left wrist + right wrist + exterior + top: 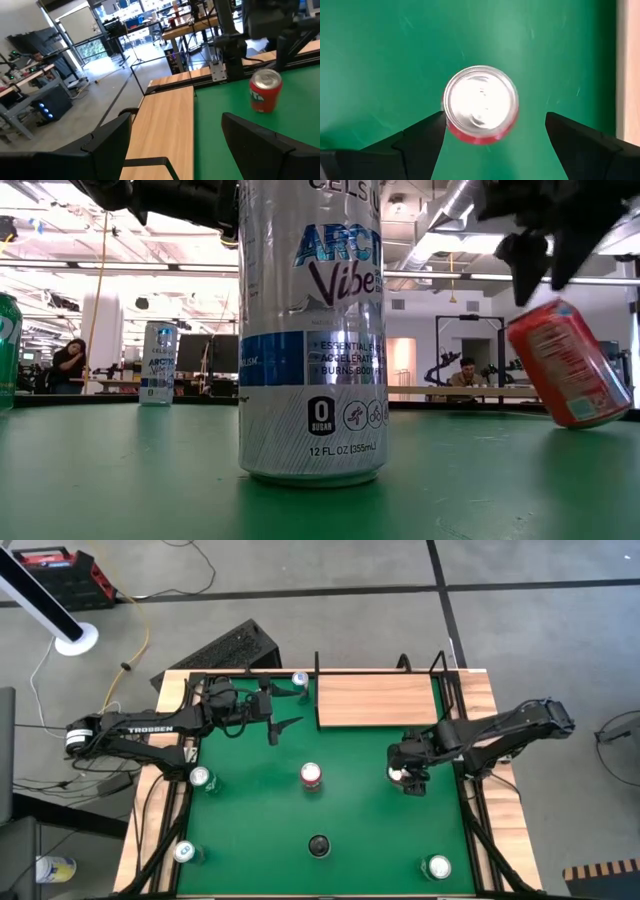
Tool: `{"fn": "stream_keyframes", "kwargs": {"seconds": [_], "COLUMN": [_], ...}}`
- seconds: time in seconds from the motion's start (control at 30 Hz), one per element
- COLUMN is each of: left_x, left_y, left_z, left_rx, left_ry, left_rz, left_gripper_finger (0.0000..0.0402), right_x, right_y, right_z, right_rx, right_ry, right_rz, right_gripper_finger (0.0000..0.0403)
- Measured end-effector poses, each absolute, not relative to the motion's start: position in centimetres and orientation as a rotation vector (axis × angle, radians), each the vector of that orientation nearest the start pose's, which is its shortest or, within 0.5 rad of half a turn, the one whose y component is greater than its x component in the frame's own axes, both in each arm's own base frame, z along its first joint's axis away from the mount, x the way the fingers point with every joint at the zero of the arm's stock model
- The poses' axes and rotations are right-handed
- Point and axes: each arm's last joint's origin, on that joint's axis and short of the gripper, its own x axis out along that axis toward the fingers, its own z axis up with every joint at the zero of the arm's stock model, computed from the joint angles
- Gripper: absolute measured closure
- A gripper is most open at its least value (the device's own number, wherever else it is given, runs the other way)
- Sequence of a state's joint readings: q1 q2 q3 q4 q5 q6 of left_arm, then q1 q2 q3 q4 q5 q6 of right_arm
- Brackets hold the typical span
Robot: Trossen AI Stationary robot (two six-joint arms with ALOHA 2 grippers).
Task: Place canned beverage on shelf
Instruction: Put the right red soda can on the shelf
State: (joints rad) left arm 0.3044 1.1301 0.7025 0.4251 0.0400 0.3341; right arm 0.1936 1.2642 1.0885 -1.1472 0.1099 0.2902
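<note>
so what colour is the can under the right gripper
Red can with a silver top, clearest in the right wrist view.

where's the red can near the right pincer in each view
High view: red can right of centre, mostly hidden under the right pincer.
Low view: far right, leaning.
Left wrist view: upper right.
Right wrist view: centre, seen from above.
Shared landmark: the open right pincer just above it.

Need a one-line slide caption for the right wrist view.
Right pincer open above a red can on the green table.
</note>
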Motion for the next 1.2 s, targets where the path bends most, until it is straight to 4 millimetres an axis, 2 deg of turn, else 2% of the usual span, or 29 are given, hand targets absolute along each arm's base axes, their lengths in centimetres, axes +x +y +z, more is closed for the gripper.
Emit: {"fn": "stream_keyframes", "kwargs": {"seconds": [0.2, 0.37, 0.47, 0.57, 0.67, 0.8, 1.2], "left_x": [24.1, 24.1, 24.7, 25.7, 26.4, 26.9, 26.3], "left_y": [7.4, 7.4, 7.2, 6.9, 6.9, 6.9, 6.7], "left_z": [29.3, 29.3, 28.9, 27.7, 26.7, 26.3, 27.4], "left_rx": [0.33, 0.319, 0.284, 0.257, 0.27, 0.279, 0.293], "left_ry": [0.063, 0.067, 0.049, 0.086, 0.127, 0.13, 0.08], "left_rz": [0.258, 0.244, 0.148, 0.058, 0.063, 0.071, 0.08], "left_gripper_finger": [0.0106, 0.0106, 0.0106, 0.0106, 0.0106, 0.0106, 0.0106], "right_x": [21.3, 21.2, 21.1, 21.3, 22.0, 23.0, 25.8], "right_y": [3.9, 4.2, 4.9, 5.8, 6.5, 7.2, 11.1], "right_z": [28.8, 28.8, 28.9, 28.8, 27.8, 26.1, 19.7], "right_rx": [0.121, 0.227, 0.24, 0.196, 0.185, 0.194, 0.089], "right_ry": [1.283, 1.293, 1.295, 1.239, 1.155, 1.105, 1.294], "right_rz": [-0.167, -0.192, -0.173, -0.165, -0.111, -0.057, 0.045], "right_gripper_finger": [0.0035, 0.0037, 0.0043, 0.0048, 0.0052, 0.0053, 0.0053]}}
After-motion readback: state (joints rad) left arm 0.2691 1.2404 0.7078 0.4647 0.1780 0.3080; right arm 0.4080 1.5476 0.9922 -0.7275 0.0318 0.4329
